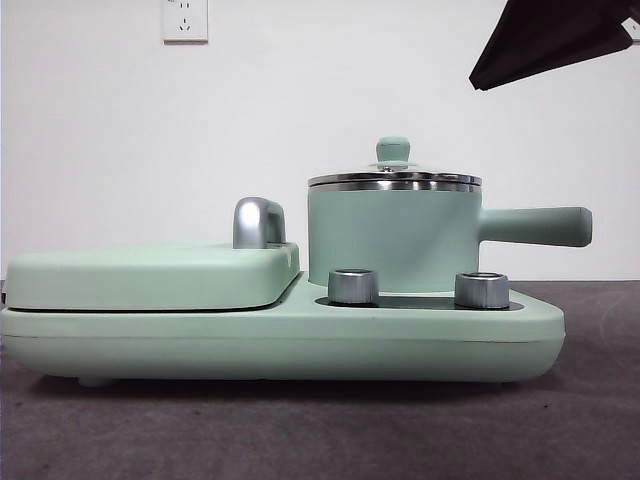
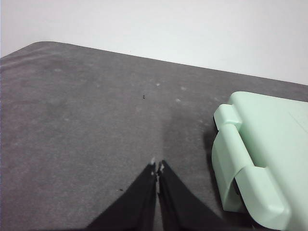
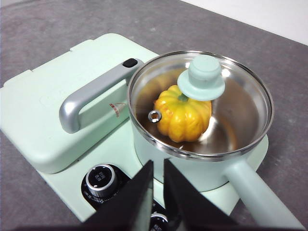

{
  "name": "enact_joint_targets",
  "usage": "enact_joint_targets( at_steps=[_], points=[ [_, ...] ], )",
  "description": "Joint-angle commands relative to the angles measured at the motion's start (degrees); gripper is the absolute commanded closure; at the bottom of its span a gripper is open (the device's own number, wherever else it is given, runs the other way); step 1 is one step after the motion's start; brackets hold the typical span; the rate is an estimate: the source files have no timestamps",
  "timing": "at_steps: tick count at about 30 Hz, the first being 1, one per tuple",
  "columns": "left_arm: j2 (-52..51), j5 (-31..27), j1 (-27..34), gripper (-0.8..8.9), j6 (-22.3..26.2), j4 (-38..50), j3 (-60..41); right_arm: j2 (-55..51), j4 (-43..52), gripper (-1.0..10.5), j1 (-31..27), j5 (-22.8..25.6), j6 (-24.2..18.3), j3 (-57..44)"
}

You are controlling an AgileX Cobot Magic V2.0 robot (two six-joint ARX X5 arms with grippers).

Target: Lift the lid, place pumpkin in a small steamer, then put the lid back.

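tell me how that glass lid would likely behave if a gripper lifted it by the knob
The lid looks rigid, glass in a steel rim, so probably fragile if dropped. Its knob is smooth and flares wide at the base, so jaws could slip on it. Held at the centre, it would likely hang level.

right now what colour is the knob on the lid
Mint green, matching the pot; the lid knob shows best in the right wrist view.

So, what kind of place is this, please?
Probably a lab test bench, not a kitchen: a mint-green cooker alone on a grey mat, a bare white wall with a socket behind.
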Motion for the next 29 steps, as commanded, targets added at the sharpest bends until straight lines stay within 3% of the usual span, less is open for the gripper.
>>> enact_joint_targets(
  at_steps=[1,8,12,20,29],
  points=[
    [0.0,0.1,0.1,8.07,-0.5,0.4,-1.1,0.3,0.8,9.2,0.5,0.0,0.4,1.1],
    [0.0,0.1,0.1,8.07,-0.5,0.4,-1.1,0.3,0.8,9.2,0.5,0.0,0.3,1.1],
    [0.0,0.1,0.1,8.07,-0.5,0.5,-1.1,-2.5,-0.2,9.2,-0.7,2.3,-4.5,-0.2],
    [0.0,0.1,0.1,8.07,-0.5,0.4,-1.1,-24.7,4.3,9.2,-11.2,3.0,-5.2,-17.5],
    [0.0,0.1,0.1,8.07,-0.5,0.4,-1.1,-42.5,10.6,9.2,-21.4,3.5,-5.6,-33.8]
  ],
)
